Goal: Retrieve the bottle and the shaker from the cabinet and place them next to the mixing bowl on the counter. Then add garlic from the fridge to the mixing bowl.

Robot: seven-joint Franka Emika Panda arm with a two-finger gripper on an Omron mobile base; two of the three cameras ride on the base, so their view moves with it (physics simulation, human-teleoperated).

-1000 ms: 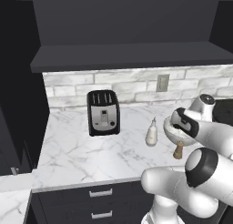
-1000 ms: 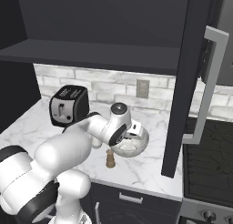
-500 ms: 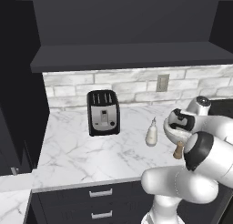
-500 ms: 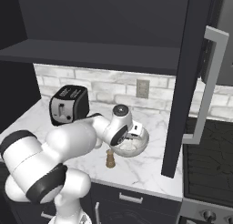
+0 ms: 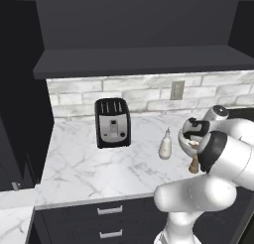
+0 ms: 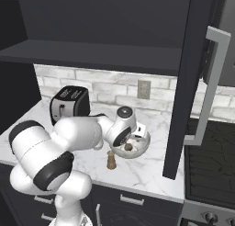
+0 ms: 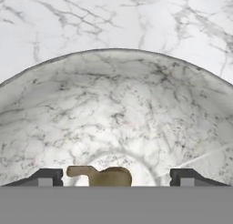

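Tool (image 7: pixel 111 177) released, fingers spread, above brown garlic (image 7: pixel 102 176) at lower centre of speckled whitish mixing bowl (image 7: pixel 113 104); final step looks done; next, lift clear.

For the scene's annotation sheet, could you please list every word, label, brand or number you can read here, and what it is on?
No readable text in any view.
toaster: pale front panel, no legible marks.
bottle: plain.
shaker: plain.
mixing bowl: only marbling.
wall outlet: blank.
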